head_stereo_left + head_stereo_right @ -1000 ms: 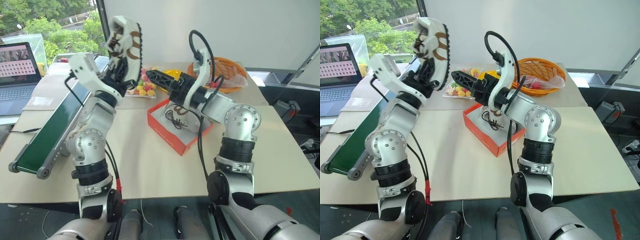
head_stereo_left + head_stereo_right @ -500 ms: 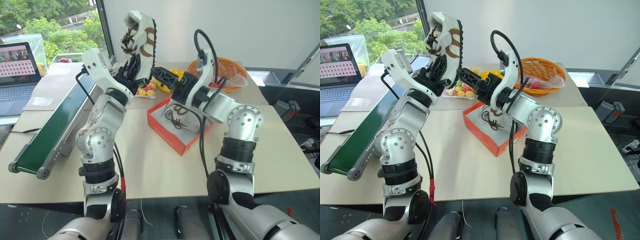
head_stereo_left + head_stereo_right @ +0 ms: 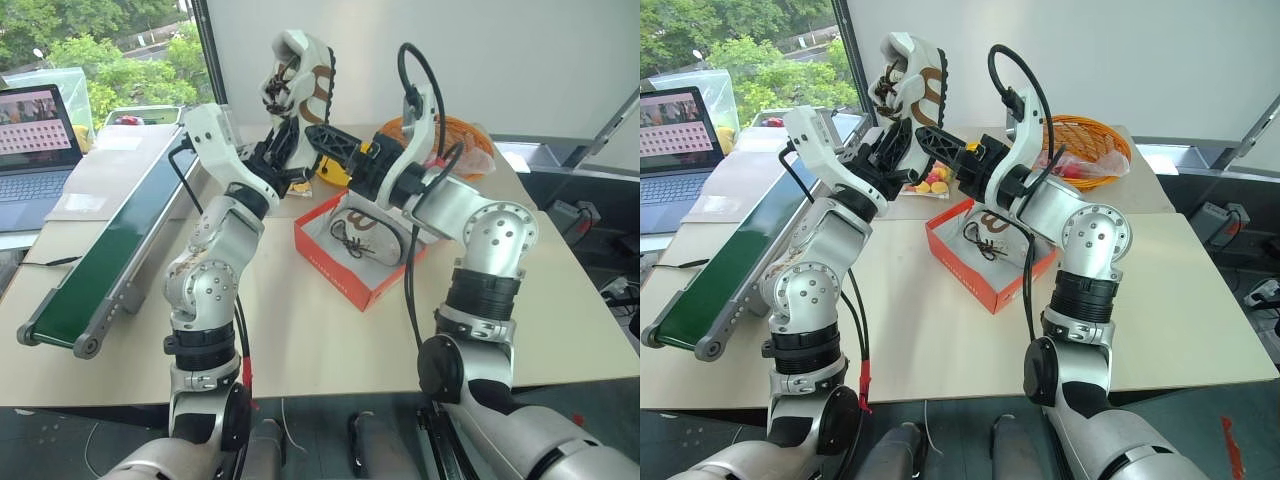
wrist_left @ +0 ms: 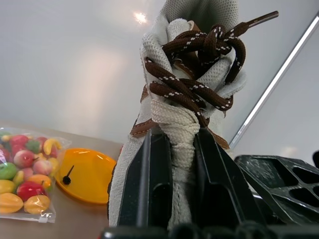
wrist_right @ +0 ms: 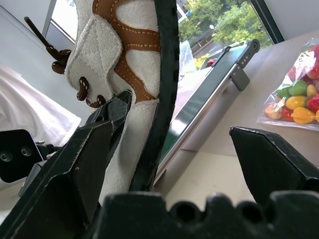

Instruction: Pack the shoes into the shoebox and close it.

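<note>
The left claw (image 3: 902, 128) is shut on the raised shoe (image 3: 912, 75), standing heel-up; the open right claw (image 3: 940, 145) seems right beside its sole, above the box (image 3: 970, 275).

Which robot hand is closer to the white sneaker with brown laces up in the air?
Left. The left gripper is shut on the white sneaker with brown laces, holding it up. The right gripper, open, sits just beside the sneaker's sole, not gripping it.
</note>
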